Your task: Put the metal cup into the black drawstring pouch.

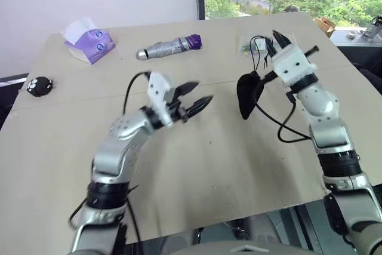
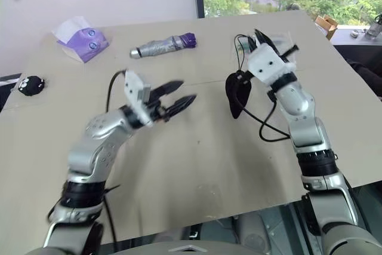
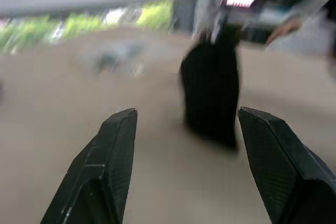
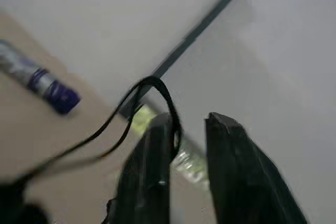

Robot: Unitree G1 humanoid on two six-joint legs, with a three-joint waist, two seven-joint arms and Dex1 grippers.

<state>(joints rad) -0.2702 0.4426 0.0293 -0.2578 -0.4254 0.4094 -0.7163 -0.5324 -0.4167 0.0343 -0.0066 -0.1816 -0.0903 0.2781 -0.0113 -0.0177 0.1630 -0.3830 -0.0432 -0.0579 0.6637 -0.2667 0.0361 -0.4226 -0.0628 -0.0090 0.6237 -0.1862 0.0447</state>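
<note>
Black, matte and soft, the oblong fabric drawstring pouch [image 1: 248,95] hangs above the beige table [image 1: 209,165], long axis roughly vertical, its rounded bottom end pointing down and its thin looped cord [image 4: 157,90] rising to the right gripper [image 1: 279,41]. That cord is draped over one finger [image 4: 149,171]; the jaws stand slightly parted, and whether they pinch it I cannot tell. The pouch looks limp and fairly flat. To its left, the left gripper [image 1: 200,95] hovers with fingers spread, empty.
</note>
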